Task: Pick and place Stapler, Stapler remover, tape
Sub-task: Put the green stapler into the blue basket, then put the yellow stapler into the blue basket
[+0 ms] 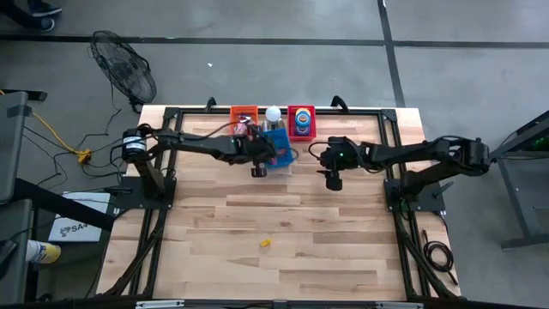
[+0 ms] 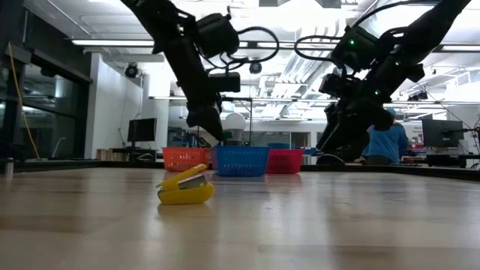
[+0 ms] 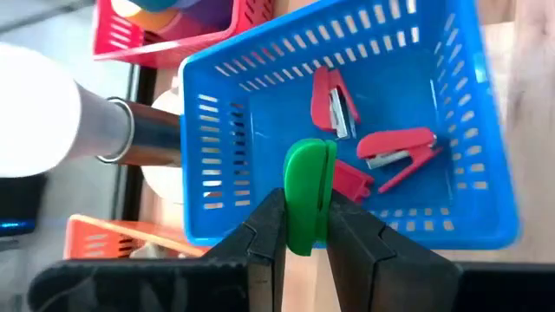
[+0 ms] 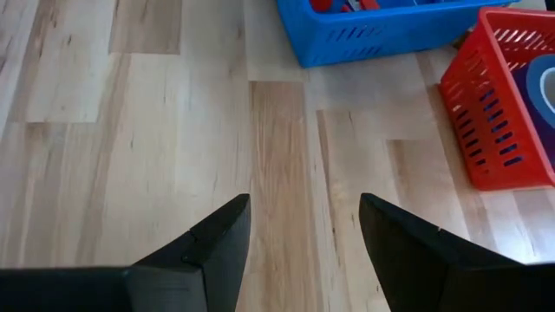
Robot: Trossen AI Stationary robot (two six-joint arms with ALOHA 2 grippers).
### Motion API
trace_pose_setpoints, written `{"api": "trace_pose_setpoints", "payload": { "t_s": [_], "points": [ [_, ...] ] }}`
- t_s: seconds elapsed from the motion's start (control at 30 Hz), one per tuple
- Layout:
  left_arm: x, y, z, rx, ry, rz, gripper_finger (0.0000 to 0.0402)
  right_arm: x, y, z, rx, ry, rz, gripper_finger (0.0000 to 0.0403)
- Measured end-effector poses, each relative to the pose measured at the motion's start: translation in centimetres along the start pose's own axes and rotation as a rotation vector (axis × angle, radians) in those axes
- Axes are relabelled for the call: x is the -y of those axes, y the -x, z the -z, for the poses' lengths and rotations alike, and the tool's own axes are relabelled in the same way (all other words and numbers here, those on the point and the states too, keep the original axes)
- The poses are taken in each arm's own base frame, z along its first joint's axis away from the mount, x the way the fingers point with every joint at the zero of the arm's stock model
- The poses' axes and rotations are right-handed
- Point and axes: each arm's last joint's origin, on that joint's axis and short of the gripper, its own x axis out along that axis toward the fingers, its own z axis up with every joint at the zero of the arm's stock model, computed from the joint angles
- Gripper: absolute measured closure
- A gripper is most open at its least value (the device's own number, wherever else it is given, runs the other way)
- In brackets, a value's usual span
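Note:
My left gripper (image 3: 305, 227) is shut on a small green stapler (image 3: 309, 186) and hovers over the near wall of the blue basket (image 3: 451, 221), which holds several red staplers (image 3: 395, 154). In the high view that gripper (image 1: 262, 165) sits at the blue basket (image 1: 283, 148). My right gripper (image 4: 303, 227) is open above bare wood, to the right of the baskets (image 1: 333, 178). A yellow stapler (image 1: 266, 243) rests on the table near its front (image 2: 185, 187). Tape rolls (image 1: 301, 125) lie in the red basket (image 1: 301, 112). My left gripper pinches the green stapler between its two fingers (image 3: 264, 230), across the end nearest the wrist (image 3: 301, 236). The stapler stands out beyond the fingertips toward the blue basket and is lifted clear of basket and table.
Three baskets stand in a row at the far edge: orange (image 2: 184, 158), blue (image 2: 241, 160), red (image 2: 283, 160). A white bulb-like object on a metal stem (image 3: 52, 117) stands behind the blue basket. A black frame (image 1: 390, 184) borders the table. Bare wood (image 1: 283, 215) fills the middle and front.

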Motion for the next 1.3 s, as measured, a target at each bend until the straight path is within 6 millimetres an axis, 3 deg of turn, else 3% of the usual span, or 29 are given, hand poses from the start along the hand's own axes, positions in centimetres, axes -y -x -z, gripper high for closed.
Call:
{"api": "trace_pose_setpoints", "payload": {
  "t_s": [0.23, 0.77, 1.0, 1.3],
  "points": [
    [-1.9, -0.9, 0.1, 0.085, 0.069, 0.108, 0.0334, 0.5, 0.0, 0.1, 0.002, 0.002, 0.013, 0.0195],
    [-1.9, -0.8, -0.3, 0.114, 0.097, 0.122, 0.0223, 0.6, 0.0, 0.2, -0.004, 0.002, 0.022, 0.0195],
    [-3.5, 2.8, -1.3, 0.049, 0.236, 0.243, 0.0216, 0.7, 0.0, 0.3, -0.015, -0.001, 0.026, 0.0195],
    [-0.3, 6.5, -1.2, -0.065, 0.306, 0.325, 0.0216, 1.9, 1.1, 0.5, 0.004, -0.043, 0.011, 0.0195]
  ]
}}
